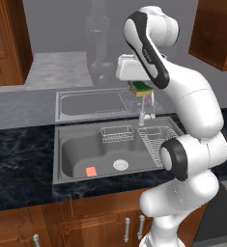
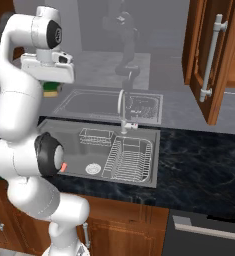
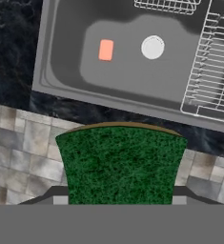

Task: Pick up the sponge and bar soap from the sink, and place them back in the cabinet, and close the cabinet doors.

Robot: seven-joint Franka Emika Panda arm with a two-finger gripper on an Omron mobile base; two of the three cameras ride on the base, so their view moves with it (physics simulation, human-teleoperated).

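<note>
Green sponge (image 3: 120, 164) in tool (image 3: 119, 201), seemingly level

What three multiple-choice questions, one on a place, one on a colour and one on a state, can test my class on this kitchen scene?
1. Where is the salmon-pink bar soap?
A. on the grey steel sink floor
B. in the wire rack
C. on the counter

2. What colour is the top of the flat rectangular sponge?
A. blue
B. dark green
C. white

3. What is the gripper doing?
A. hanging open
B. resting in the basin
C. holding the sponge above the sink

Answers:
1 A, the bar lies on the basin floor, left of the round white drain.
2 B, the hand view shows its green face.
3 C, the sponge sits between the fingers, high over the basin.
</note>
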